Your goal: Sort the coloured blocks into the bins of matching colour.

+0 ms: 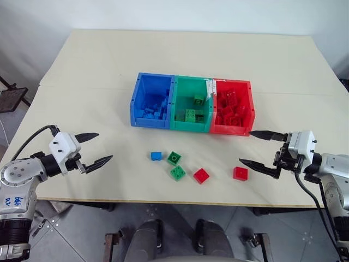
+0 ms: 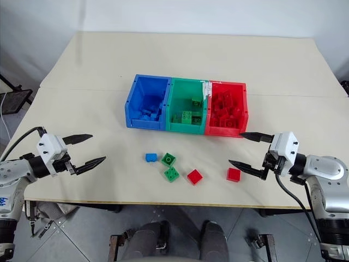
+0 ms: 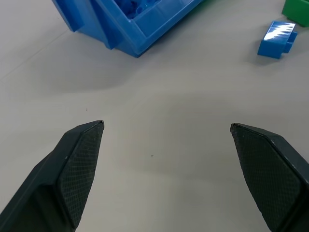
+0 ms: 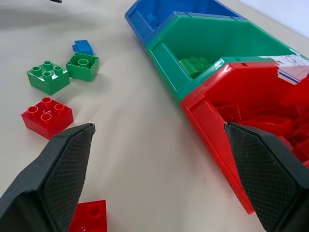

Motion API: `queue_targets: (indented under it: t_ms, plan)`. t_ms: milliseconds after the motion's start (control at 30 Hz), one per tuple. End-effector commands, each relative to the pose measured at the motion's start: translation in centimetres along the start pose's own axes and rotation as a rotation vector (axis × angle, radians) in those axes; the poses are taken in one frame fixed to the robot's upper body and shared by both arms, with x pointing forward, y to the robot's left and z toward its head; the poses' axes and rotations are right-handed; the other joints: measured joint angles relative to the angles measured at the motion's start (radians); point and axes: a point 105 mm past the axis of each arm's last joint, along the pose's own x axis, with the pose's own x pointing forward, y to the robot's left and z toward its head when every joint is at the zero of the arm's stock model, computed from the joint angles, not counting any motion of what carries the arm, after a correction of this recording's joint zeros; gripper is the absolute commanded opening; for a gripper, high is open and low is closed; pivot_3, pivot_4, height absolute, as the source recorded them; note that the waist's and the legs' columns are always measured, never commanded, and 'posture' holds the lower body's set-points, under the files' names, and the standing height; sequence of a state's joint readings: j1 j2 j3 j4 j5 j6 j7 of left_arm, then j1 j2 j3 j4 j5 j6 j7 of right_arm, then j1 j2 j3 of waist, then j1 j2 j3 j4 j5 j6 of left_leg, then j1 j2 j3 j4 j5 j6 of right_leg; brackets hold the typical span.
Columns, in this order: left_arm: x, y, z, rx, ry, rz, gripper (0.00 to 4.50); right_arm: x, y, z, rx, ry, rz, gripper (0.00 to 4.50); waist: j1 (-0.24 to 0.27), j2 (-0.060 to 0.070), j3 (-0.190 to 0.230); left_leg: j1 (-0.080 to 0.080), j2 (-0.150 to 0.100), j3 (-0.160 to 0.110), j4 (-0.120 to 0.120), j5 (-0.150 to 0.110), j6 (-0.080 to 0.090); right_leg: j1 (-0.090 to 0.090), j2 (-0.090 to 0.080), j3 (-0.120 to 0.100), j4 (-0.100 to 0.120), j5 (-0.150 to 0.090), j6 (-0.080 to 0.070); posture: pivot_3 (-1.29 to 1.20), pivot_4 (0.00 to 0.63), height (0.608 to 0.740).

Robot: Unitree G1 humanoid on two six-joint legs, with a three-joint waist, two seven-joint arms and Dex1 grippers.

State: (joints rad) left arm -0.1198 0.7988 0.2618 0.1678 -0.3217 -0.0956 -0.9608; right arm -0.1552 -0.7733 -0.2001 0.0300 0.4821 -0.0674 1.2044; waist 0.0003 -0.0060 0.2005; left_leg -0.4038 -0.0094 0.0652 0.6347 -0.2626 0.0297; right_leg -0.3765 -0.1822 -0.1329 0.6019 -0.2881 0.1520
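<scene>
We see five blocks lying on the worktop (image 1: 82, 65), just in front of the bins: a blue block (image 1: 156, 156), two green blocks (image 1: 174, 158) (image 1: 177, 173) and two red blocks (image 1: 201, 175) (image 1: 240, 173). Behind them stand the blue bin (image 1: 137, 103), the green bin (image 1: 182, 84) and the red bin (image 1: 248, 93), joined in a row, each holding blocks of its own colour. Our left gripper (image 1: 98, 148) hangs at the left, fingers spread wide and empty. Our right gripper (image 1: 256, 149) hangs near the rightmost red block, fingers spread too.
</scene>
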Motion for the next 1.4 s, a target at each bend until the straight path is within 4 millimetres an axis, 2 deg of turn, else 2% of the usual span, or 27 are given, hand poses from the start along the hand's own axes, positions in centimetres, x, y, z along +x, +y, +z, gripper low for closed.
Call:
queue_targets:
  t_ms: [33, 100, 200, 267, 367, 467, 567, 633, 700, 867, 967, 1033, 1133, 1233, 1400]
  plan:
    - [0.4, 0.0, 1.2, 0.004, -0.044, -0.016, 4.45, -0.2, -0.4, 0.8, -0.031, -0.026, -0.03, 4.5, 0.0, 0.0, 0.0, 0.0, 0.0, 0.0, 0.0, 0.0, 0.0, 0.0, 0.0, 0.0, 0.0, 0.0, 0.0, 0.0, 0.15, 0.74]
    - [1.2, -0.5, 1.7, -0.023, -0.062, -0.046, 4.45, -0.6, -0.7, 1.0, -0.022, -0.032, -0.07, 4.5, 0.001, 0.0, 0.0, 0.0, 0.0, 0.0, 0.0, 0.0, 0.0, 0.0, 0.0, 0.0, 0.0, 0.0, 0.0, 0.0, 0.15, 0.74]
    - [3.4, -3.3, 3.4, 0.002, -0.115, -0.206, 4.45, -3.0, -0.6, 0.7, -0.024, 0.002, -0.13, 4.5, 0.017, 0.0, 0.0, -0.001, 0.0, 0.0, 0.001, 0.0, 0.0, 0.0, 0.0, 0.0, 0.0, 0.0, 0.0, 0.0, 0.15, 0.74]
    - [4.4, -4.3, 4.3, -0.012, -0.152, -0.256, 4.45, -4.0, -0.3, 0.5, -0.026, 0.022, -0.146, 4.5, 0.026, 0.0, 0.0, -0.001, 0.0, 0.0, 0.002, 0.0, 0.001, 0.0, 0.0, 0.0, 0.0, 0.0, 0.001, 0.0, 0.15, 0.74]
    - [6.4, -6.4, 5.7, -0.051, -0.22, -0.332, 4.45, -5.8, 0.6, -0.5, -0.017, 0.077, -0.175, 4.5, 0.027, 0.0, 0.0, -0.001, 0.0, 0.001, 0.003, -0.001, 0.001, 0.001, 0.0, 0.0, 0.0, 0.0, 0.001, 0.0, 0.15, 0.74]
    - [8.0, -10.4, 6.2, 0.026, -0.225, -0.537, 4.45, -9.0, 2.1, -2.6, 0.0, 0.193, -0.19, 4.5, 0.027, 0.0, 0.0, 0.0, 0.001, 0.002, 0.004, -0.001, 0.0, 0.001, 0.001, 0.001, 0.0, 0.0, 0.001, 0.0, 0.15, 0.74]
    - [8.9, -11.6, 7.1, 0.042, -0.271, -0.573, 4.45, -10.1, 2.9, -3.4, -0.009, 0.23, -0.168, 4.5, 0.023, 0.0, 0.0, -0.001, 0.001, 0.004, 0.004, -0.001, 0.001, 0.002, 0.002, 0.001, -0.002, 0.0, 0.001, 0.0, 0.15, 0.74]
    - [9.0, -12.3, 7.4, 0.048, -0.289, -0.603, 4.45, -9.7, 3.5, -3.6, 0.006, 0.239, -0.127, 4.5, 0.017, 0.0, 0.0, 0.0, 0.003, 0.004, 0.004, -0.001, 0.001, 0.001, 0.003, 0.002, -0.002, 0.001, -0.001, 0.0, 0.15, 0.74]
    - [9.1, -12.6, 7.4, 0.053, -0.288, -0.616, 4.45, -8.3, 3.6, -3.3, 0.029, 0.208, -0.097, 4.5, 0.01, 0.0, 0.0, 0.0, 0.005, 0.005, 0.008, -0.001, 0.0, 0.001, 0.004, 0.002, -0.002, 0.002, -0.002, 0.0, 0.15, 0.74]
    - [8.6, -11.5, 6.8, 0.043, -0.28, -0.547, 4.45, -4.4, 3.7, -2.7, 0.044, 0.193, 0.034, 4.5, 0.003, 0.001, 0.0, 0.0, 0.007, 0.004, 0.012, -0.003, -0.003, 0.001, 0.004, 0.002, -0.002, 0.002, -0.005, 0.0, 0.15, 0.74]
    - [8.2, -10.8, 6.2, 0.03, -0.267, -0.513, 4.45, -3.5, 3.9, -3.0, 0.066, 0.236, 0.094, 4.5, 0.01, 0.001, 0.0, -0.001, 0.006, 0.004, 0.013, -0.004, -0.003, 0.001, 0.003, 0.002, -0.002, 0.002, -0.005, 0.0, 0.15, 0.74]
    - [7.1, -9.8, 5.1, 0.01, -0.234, -0.456, 4.45, -2.3, 3.8, -3.8, 0.092, 0.335, 0.162, 4.5, 0.015, 0.001, 0.0, -0.001, 0.006, 0.004, 0.015, -0.004, 0.0, 0.001, 0.003, 0.002, -0.001, 0.002, -0.005, 0.0, 0.15, 0.74]
    - [6.1, -9.4, 4.3, 0.015, -0.2, -0.428, 4.45, -1.5, 2.9, -4.3, 0.081, 0.39, 0.173, 4.5, 0.014, 0.001, 0.0, -0.001, 0.007, 0.004, 0.015, -0.005, 0.001, 0.0, 0.003, 0.002, -0.001, 0.002, -0.005, 0.0, 0.15, 0.74]
    - [5.6, -9.5, 4.4, 0.022, -0.201, -0.413, 4.5, -1.2, 2.5, -4.6, 0.067, 0.411, 0.184, 3.91, 0.025, 0.001, 0.0, -0.001, 0.007, 0.004, 0.014, -0.006, 0.001, 0.0, 0.003, 0.001, -0.002, 0.002, -0.005, 0.0, 0.15, 0.74]
    - [5.4, -9.7, 4.9, 0.018, -0.223, -0.401, 4.5, -0.7, 2.2, -4.9, 0.056, 0.405, 0.19, 2.22, 0.028, 0.001, 0.0, -0.003, 0.006, 0.004, 0.015, -0.007, 0.002, 0.0, 0.002, 0.001, -0.004, 0.002, -0.004, 0.0, 0.15, 0.74]
